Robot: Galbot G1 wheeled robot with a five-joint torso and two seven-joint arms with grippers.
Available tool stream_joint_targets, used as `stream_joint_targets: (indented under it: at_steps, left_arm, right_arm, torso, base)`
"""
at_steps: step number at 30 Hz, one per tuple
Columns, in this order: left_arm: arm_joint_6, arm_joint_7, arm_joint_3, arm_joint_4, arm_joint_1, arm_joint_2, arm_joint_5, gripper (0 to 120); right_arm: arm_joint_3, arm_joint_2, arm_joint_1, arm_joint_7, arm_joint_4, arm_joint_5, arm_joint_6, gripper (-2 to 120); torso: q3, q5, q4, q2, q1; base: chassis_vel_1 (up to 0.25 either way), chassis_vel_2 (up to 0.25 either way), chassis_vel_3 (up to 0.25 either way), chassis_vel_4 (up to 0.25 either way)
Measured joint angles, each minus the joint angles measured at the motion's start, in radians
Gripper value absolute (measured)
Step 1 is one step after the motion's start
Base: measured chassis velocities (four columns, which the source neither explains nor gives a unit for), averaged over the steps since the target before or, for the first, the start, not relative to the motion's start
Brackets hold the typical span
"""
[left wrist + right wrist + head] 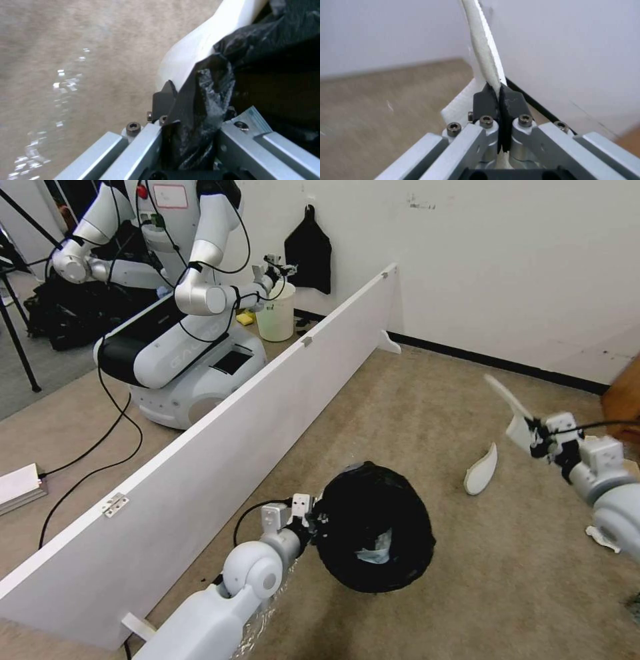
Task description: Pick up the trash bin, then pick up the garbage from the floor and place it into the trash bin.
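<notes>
- Trash bin [373, 527]: in the head view I have it still on the carpet, held by my left gripper [313, 517], which is clamped on its near-left rim. The black liner bag covers the rim and mouth, and something pale lies inside. It sits low in front of me, just right of the long white board [220, 447].
- Same view, right side: my right gripper [533, 437] is raised, pinching a white slipper [510, 403] that sticks up and away from it, well apart from the bin. A second white slipper [481, 470] lies on the carpet between the bin and that arm. A crumpled white paper [603, 537] lies by my right forearm.
- Left wrist view: the fingers [165, 96] close across the bin's white wall [196, 47] with liner plastic bunched between them. The far finger is buried in the bag, so I can't judge how much rim it really bites.
- My read: the bin seems light and stiff, but the liner is slick and could creep, so the hold belongs on the hard rim, not on loose bag.
- Right wrist view: the two dark pads [485, 102] are shut tight on the slipper's thin edge [483, 47], which rises straight up from them.
- The slipper looks soft, flat and floppy, very light; an edge pinch near one end suits it, though it may swing.
</notes>
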State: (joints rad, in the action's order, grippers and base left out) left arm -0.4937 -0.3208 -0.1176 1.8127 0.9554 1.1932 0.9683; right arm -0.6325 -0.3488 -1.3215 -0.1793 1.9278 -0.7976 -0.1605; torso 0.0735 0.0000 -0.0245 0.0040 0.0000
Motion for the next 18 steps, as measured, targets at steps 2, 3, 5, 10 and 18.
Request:
stream_joint_targets:
  at_steps: [2, 3, 5, 10, 18]
  left_arm:
    - [-0.003, -0.009, -0.008, -0.002, -0.018, 0.007, 0.036, 0]
    - [-0.006, -0.015, -0.013, -0.005, -0.032, 0.013, 0.061, 0]
    - [-0.013, -0.027, -0.017, -0.010, -0.052, 0.024, 0.104, 0]
    - [-0.032, -0.050, -0.025, -0.012, -0.082, 0.052, 0.188, 0]
    - [-0.055, -0.078, -0.045, -0.026, -0.124, 0.118, 0.262, 0]
  right_arm:
    - [-0.009, 0.001, 0.007, 0.010, 0.024, -0.045, 0.016, 0]
    - [-0.014, 0.001, 0.014, 0.016, 0.040, -0.075, 0.027, 0]
    - [-0.020, -0.003, 0.025, 0.027, 0.069, -0.126, 0.050, 0]
    - [-0.025, -0.049, 0.042, 0.073, 0.103, -0.188, 0.096, 0]
    - [-0.013, -0.104, 0.063, 0.207, 0.108, -0.258, 0.180, 0]
  torso:
    - [0.000, 0.0001, 0.0000, 0.000, 0.000]
    - [0.000, 0.0001, 0.0000, 0.000, 0.000]
    - [0.000, 0.0000, 0.0001, 0.000, 0.000]
    - [0.000, 0.0000, 0.0000, 0.000, 0.000]
    - [0.000, 0.0001, 0.0001, 0.000, 0.000]
  base:
    - [0.000, 0.000, 0.000, 0.000]
    - [0.000, 0.000, 0.000, 0.000]
    - [0.000, 0.000, 0.000, 0.000]
    - [0.000, 0.000, 0.000, 0.000]
    - [0.000, 0.000, 0.000, 0.000]
